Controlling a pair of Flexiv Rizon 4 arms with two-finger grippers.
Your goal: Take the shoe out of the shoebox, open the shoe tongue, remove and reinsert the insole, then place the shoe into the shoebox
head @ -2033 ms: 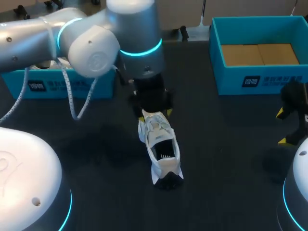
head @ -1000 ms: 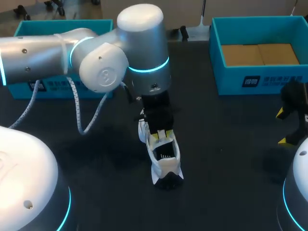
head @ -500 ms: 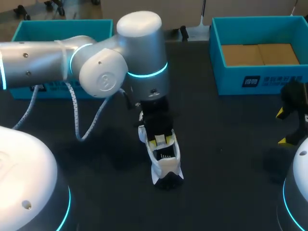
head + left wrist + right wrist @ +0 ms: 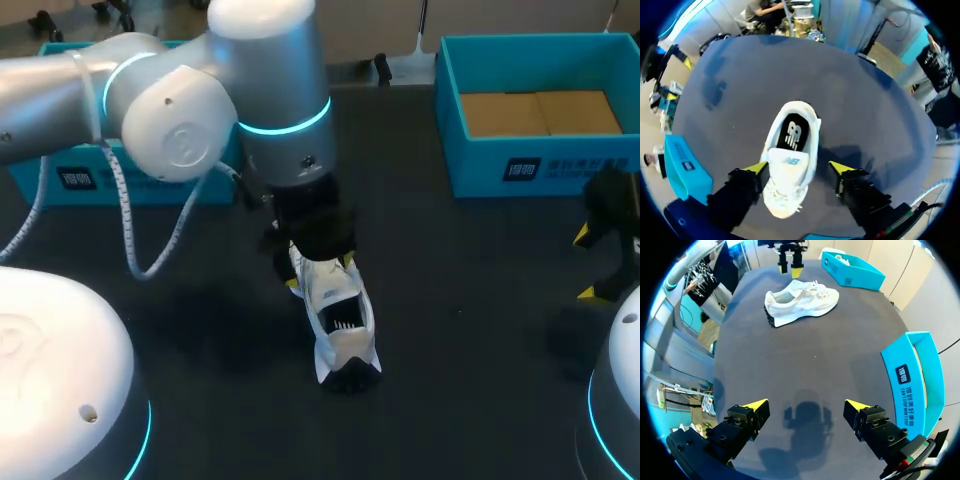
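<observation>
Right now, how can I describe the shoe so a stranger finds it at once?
On the dark table, look to the middle, between the left blue box and the right blue box. The shoe stands on its sole between the open fingers of the left gripper. It is white, unlike the boxes, with a dark insole showing inside.

Left tool [image 4: 799,168] backed off shoe [image 4: 790,135] opening, toward laces.

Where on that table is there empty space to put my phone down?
The widest bare stretch of table lies between the shoe and the blue box on the right, reaching toward the right gripper. It is crowded at the shoe, where the left gripper straddles it.
</observation>
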